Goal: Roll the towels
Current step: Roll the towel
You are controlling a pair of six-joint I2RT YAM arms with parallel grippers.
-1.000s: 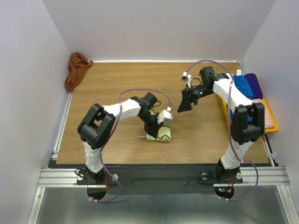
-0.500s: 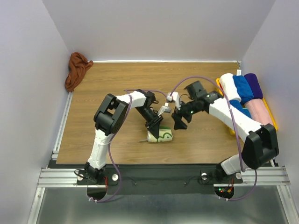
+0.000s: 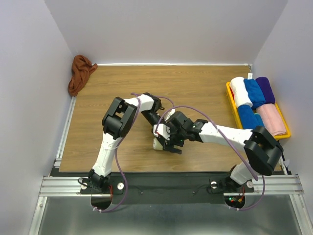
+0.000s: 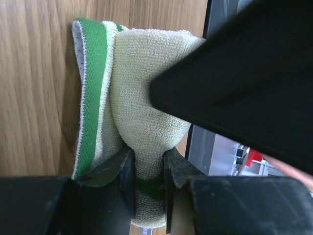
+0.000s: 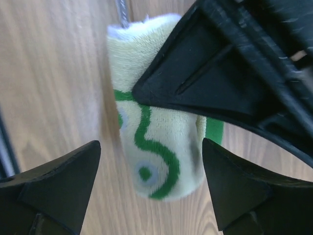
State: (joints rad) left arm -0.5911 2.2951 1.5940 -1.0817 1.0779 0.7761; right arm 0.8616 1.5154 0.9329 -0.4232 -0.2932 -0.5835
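From above, we are looking down on a wooden surface [image 3: 122, 83]. Both arms are meeting just below the centre of the frame, over the cream towel [image 3: 157, 144], which is lying there as a short, tight roll. The left hand [image 3: 160, 131] is reaching it from above and the right hand [image 3: 172, 143] is crowding in from the right, hiding most of the cloth. The rust-brown towel [image 3: 80, 73] is sitting crumpled in the upper left corner, well apart from both arms. At the right edge, a yellow tray [image 3: 230, 95] is holding other rolled towels [image 3: 254, 90].

Through the left wrist camera, we are seeing the left hand [image 4: 148, 169] at the bottom centre, pinching a fold of the cream towel [image 4: 146, 98] between its fingers. The green-edged cloth is spreading upward from the pinch.

Through the right wrist camera, we are seeing the right hand [image 5: 150, 147] spread wide, one finger on each side of the cream towel [image 5: 161, 147] and neither touching it. The left hand [image 5: 220, 73] is filling the upper right.

We are judging the task about half done: the cream towel looks rolled, while the brown one is not yet started.
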